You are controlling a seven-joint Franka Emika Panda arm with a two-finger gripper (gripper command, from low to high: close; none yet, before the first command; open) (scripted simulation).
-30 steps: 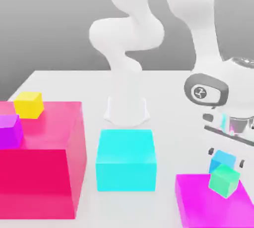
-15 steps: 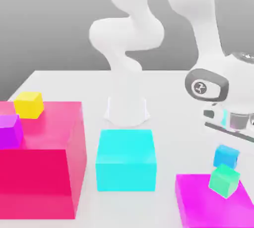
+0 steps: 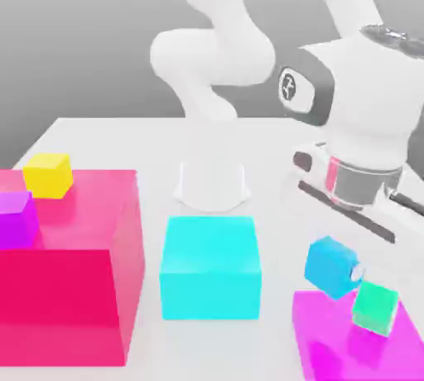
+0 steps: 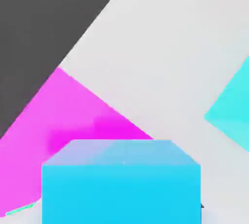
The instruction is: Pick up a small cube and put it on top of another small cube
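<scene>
The white arm is rising from its base (image 3: 211,185) at the back of the tabletop (image 3: 273,156), looping up out of the exterior view and coming back down on that view's right, where the wrist is tilting so the hand leans toward the view's left. The gripper (image 3: 341,270) is hanging below the grey wrist collar, above the front right part of the tabletop. The small cube (image 3: 331,267) is sitting tilted at the tip of the hand, one corner pointing down, lifted clear of the tabletop; a small grey finger pad is showing against its right face, so the fingers are closing on it from the sides, parted only by the cube's width. In the hand view the small cube (image 4: 121,181) is lying close under the camera, with the magenta block (image 4: 73,116) behind it and an edge of the big cyan block (image 4: 233,116) off to one side.

The small mint-green cube (image 3: 375,307) is resting tilted on the magenta block (image 3: 331,346), just beside and below the sky-blue one, apart from it. The big cyan block (image 3: 210,267) is standing at the middle front. On the exterior view's left, a large pink block (image 3: 91,247) is carrying a yellow cube (image 3: 48,174) and a purple cube (image 3: 16,218).
</scene>
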